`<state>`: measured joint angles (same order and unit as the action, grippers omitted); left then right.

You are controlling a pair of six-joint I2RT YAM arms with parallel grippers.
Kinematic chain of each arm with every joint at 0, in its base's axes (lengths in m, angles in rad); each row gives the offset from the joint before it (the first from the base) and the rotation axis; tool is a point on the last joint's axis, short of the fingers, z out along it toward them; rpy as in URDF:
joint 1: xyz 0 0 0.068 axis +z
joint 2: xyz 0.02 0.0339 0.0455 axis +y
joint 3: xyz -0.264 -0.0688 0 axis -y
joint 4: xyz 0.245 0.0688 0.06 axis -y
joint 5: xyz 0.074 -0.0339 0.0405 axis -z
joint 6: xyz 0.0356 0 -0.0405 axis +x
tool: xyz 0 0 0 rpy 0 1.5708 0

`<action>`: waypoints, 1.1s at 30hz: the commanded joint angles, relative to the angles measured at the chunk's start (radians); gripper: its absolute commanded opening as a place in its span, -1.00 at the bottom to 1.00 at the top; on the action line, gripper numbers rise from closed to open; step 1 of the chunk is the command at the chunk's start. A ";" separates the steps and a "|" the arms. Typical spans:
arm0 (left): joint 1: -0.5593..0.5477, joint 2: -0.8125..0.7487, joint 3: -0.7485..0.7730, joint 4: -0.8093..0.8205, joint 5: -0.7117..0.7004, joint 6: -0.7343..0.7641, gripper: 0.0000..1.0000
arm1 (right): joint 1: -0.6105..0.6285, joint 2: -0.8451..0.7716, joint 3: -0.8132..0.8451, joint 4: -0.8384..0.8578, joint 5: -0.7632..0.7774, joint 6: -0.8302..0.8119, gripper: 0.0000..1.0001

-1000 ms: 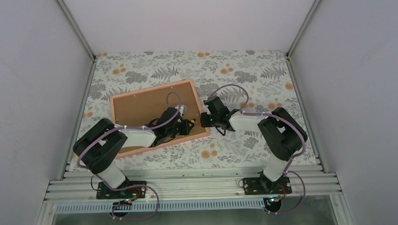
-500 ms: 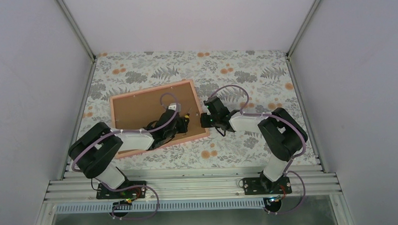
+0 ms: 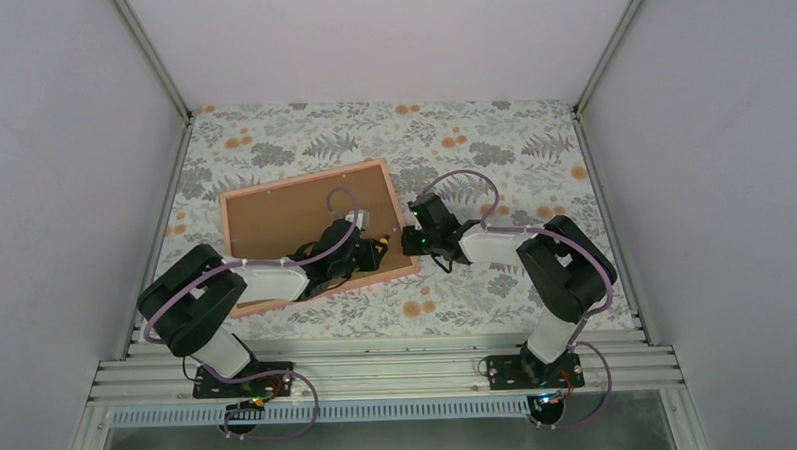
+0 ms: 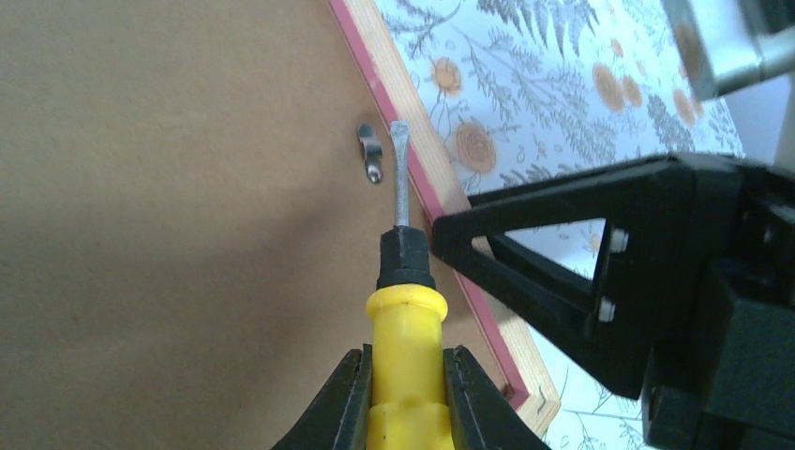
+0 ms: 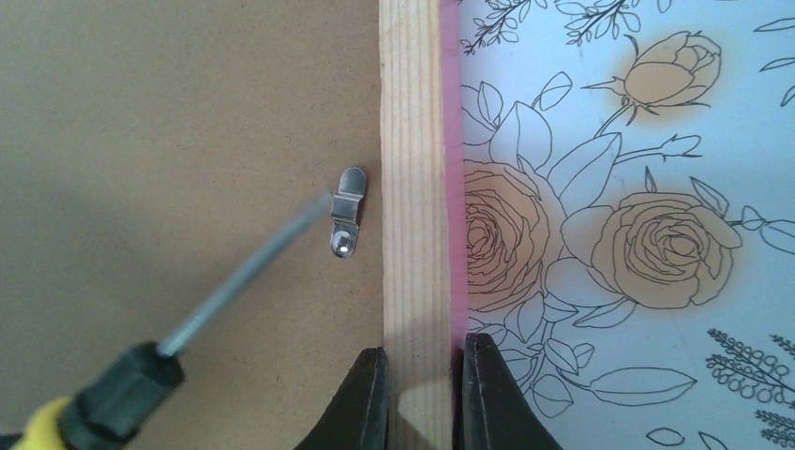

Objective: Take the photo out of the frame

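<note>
The wooden frame (image 3: 303, 177) lies face down, its brown backing board (image 3: 279, 217) up. The photo is hidden under the board. My left gripper (image 4: 405, 398) is shut on a yellow-handled screwdriver (image 4: 405, 356). Its blade tip lies beside a metal clip (image 4: 371, 153) at the frame's right rail (image 4: 441, 192), and whether it touches the clip I cannot tell. My right gripper (image 5: 419, 398) is shut on that same rail (image 5: 410, 187), just below the clip (image 5: 347, 211). The screwdriver shaft (image 5: 246, 270) crosses the right wrist view. In the top view both grippers, left (image 3: 367, 252) and right (image 3: 412, 241), meet at the frame's near right corner.
The frame rests on a flower-patterned cloth (image 3: 492, 142). White walls close in the left, right and back. An aluminium rail (image 3: 380, 371) holding the arm bases runs along the near edge.
My left gripper with the screwdriver has shifted a little along the frame's right rail, farther then nearer again. The right gripper has kept its hold on the rail.
</note>
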<state>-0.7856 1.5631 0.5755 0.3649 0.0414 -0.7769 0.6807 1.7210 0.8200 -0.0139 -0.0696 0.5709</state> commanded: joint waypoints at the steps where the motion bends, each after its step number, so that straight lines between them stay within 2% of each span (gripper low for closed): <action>1: -0.009 0.032 0.016 0.007 0.056 -0.014 -0.95 | 0.019 0.008 -0.034 -0.074 -0.059 0.039 -0.92; 9: -0.010 0.078 0.039 -0.002 0.067 -0.024 -0.95 | 0.019 0.007 -0.034 -0.073 -0.059 0.040 -0.92; 17: -0.013 0.045 0.027 -0.087 -0.038 -0.089 -0.95 | 0.019 0.001 -0.035 -0.074 -0.057 0.040 -0.92; 33: -0.025 0.033 0.017 -0.097 -0.154 -0.145 -0.95 | 0.021 -0.006 -0.036 -0.071 -0.058 0.051 -0.92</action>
<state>-0.8192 1.5917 0.5983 0.3046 -0.0002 -0.8837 0.6807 1.7203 0.8200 -0.0135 -0.0696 0.5739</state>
